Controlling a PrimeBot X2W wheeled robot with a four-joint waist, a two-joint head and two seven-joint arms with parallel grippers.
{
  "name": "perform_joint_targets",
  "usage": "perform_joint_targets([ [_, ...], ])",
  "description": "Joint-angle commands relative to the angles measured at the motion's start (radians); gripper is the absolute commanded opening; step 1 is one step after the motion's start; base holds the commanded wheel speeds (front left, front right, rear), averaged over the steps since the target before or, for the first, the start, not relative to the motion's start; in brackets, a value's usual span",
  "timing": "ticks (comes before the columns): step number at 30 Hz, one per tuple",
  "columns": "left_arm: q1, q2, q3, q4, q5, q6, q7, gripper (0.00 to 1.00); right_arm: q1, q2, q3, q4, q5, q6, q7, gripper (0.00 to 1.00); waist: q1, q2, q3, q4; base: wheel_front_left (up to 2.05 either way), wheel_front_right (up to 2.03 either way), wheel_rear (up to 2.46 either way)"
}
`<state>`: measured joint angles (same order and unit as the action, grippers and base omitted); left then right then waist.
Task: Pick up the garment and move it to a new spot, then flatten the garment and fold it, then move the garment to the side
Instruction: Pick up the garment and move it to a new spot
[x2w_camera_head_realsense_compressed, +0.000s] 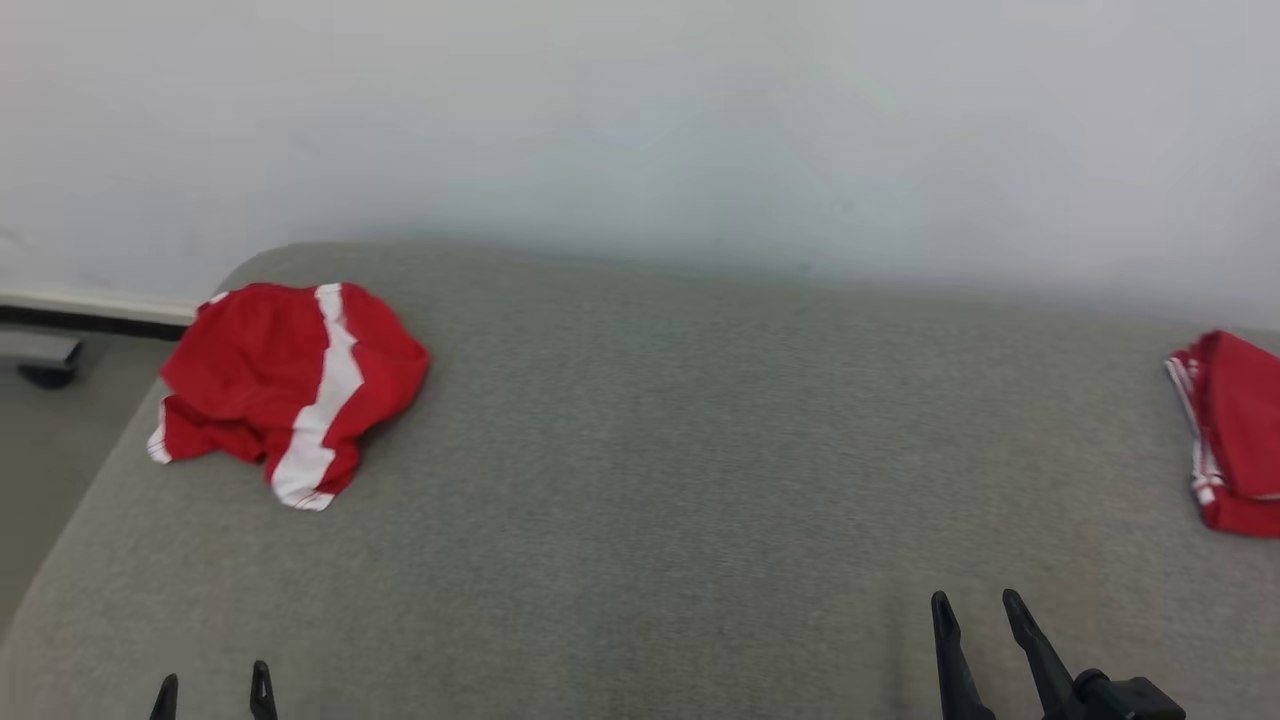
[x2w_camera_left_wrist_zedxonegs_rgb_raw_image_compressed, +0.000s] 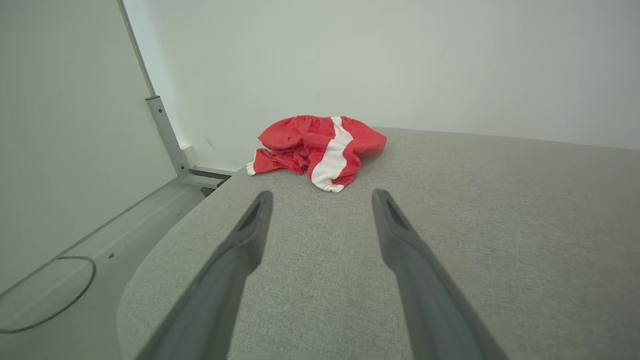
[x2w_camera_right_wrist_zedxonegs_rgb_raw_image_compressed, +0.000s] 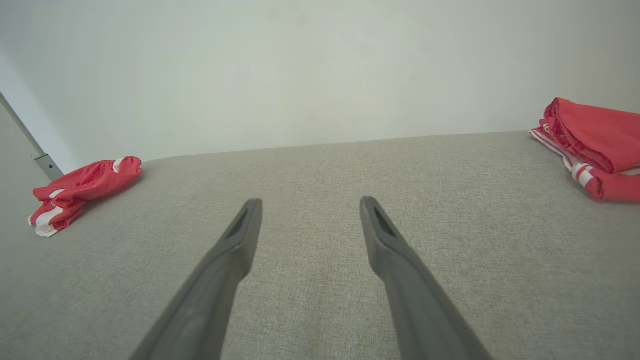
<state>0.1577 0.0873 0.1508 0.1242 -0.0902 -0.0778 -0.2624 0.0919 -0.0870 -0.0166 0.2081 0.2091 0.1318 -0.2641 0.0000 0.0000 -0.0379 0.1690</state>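
The padded grey worktop (x2w_camera_head_realsense_compressed: 640, 450) carries the crumpled red shorts (x2w_camera_head_realsense_compressed: 290, 385) near its far left corner, well apart from a folded red garment (x2w_camera_head_realsense_compressed: 1235, 430) at the right edge. The shorts look light, thin and limp, so they will likely sag and bunch when lifted. The gathered waistband (x2w_camera_left_wrist_zedxonegs_rgb_raw_image_compressed: 310, 119) seems the firmest place to pinch. The left pincer (x2w_camera_head_realsense_compressed: 214, 676) and right pincer (x2w_camera_head_realsense_compressed: 974, 597) both stand apart and hold nothing, hovering over the near edge.
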Motion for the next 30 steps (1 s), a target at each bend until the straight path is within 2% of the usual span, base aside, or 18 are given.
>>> perform_joint_targets([
  [1, 0.007, 0.005, 0.005, 0.002, -0.002, 0.005, -0.003, 1.00, 0.005, 0.006, 0.000, 0.000, 0.002, -0.003, 0.000, 1.00, 0.0000, 0.0000, 0.003, 0.101, 0.00, 0.00, 0.00],
  [8, 0.010, 0.008, 0.012, 0.004, -0.004, 0.012, -0.003, 1.00, 0.002, 0.009, 0.002, 0.005, -0.004, -0.003, 0.000, 1.00, 0.0000, 0.0000, -0.001, 0.216, 0.00, 0.00, 0.00],
  [14, 0.015, 0.012, 0.025, 0.003, -0.010, 0.017, -0.003, 1.00, -0.004, 0.013, 0.009, 0.006, -0.007, -0.003, 0.000, 1.00, 0.0000, 0.0000, -0.004, 0.278, 0.00, 0.00, 0.00],
  [23, 0.016, 0.017, 0.037, 0.002, -0.018, 0.021, -0.003, 1.00, -0.010, 0.015, 0.015, 0.012, -0.008, -0.003, 0.000, 1.00, 0.0000, 0.0000, 0.002, 0.317, 0.00, 0.00, 0.00],
  [30, 0.006, 0.014, 0.052, -0.006, -0.028, 0.030, -0.003, 1.00, -0.020, 0.000, 0.026, 0.015, -0.005, -0.003, 0.000, 1.00, 0.0000, 0.0000, 0.016, 0.298, 0.00, 0.00, 0.00],
])
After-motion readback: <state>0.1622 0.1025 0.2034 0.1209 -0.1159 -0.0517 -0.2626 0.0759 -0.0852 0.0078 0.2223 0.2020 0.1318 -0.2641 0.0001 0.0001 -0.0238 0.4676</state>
